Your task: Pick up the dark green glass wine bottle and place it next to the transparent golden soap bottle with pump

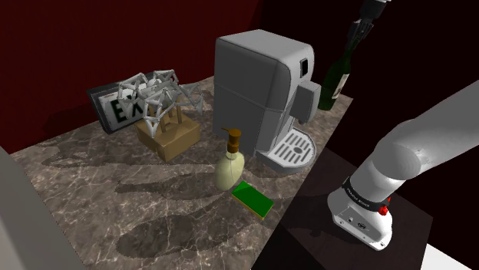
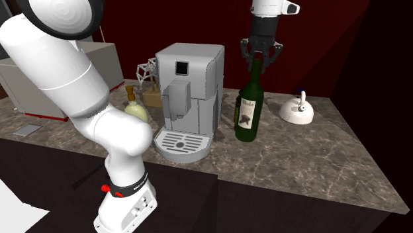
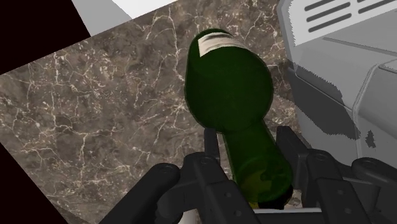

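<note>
The wine bottle [image 2: 252, 83] stands upright on the counter [image 2: 311, 152], just beside the coffee machine [image 2: 188, 79], on its side away from the soap bottle [image 1: 229, 167]. The pincer [image 2: 259, 58] comes down from above and holds the bottle's neck. In the wrist view both fingers [image 3: 286, 143] seem to press against the glass, though I cannot be quite sure of full contact.

Judged by its look, the bottle is stiff, smooth and breakable. It is probably heavy low down, so it may swing or slip from a hold this high. A grip just under the lip, with a slow lift, would suit it.

Its pale label [image 2: 247, 114] shows a dark figure but no words I can read. The sign [image 1: 115, 110] behind the wire frame [image 1: 157, 93] reads "EX", and the rest is hidden.
</note>
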Robot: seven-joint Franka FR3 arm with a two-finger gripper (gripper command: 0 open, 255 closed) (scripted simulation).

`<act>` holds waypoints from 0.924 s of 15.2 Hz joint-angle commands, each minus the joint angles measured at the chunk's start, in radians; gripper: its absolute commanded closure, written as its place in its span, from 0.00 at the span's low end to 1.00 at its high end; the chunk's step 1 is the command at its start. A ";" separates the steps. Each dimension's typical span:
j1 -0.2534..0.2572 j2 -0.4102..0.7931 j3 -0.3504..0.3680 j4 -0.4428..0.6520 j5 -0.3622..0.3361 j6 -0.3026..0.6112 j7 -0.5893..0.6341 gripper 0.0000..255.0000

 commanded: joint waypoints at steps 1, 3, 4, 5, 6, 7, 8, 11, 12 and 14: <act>0.002 0.006 0.001 0.031 0.004 -0.026 -0.001 1.00; 0.004 0.013 0.001 0.064 0.008 -0.053 -0.002 1.00; 0.005 0.016 0.001 0.081 0.010 -0.066 -0.003 1.00; 0.006 0.020 0.001 0.097 0.012 -0.080 -0.005 1.00; 0.007 0.024 0.001 0.115 0.014 -0.093 -0.006 1.00; 0.008 0.029 0.000 0.132 0.016 -0.107 -0.007 1.00; 0.009 0.033 0.000 0.150 0.018 -0.120 -0.008 1.00; 0.012 0.049 -0.003 0.205 0.026 -0.162 -0.013 1.00; 0.013 0.055 -0.004 0.225 0.029 -0.176 -0.015 1.00; 0.014 0.068 -0.007 0.264 0.036 -0.204 -0.020 1.00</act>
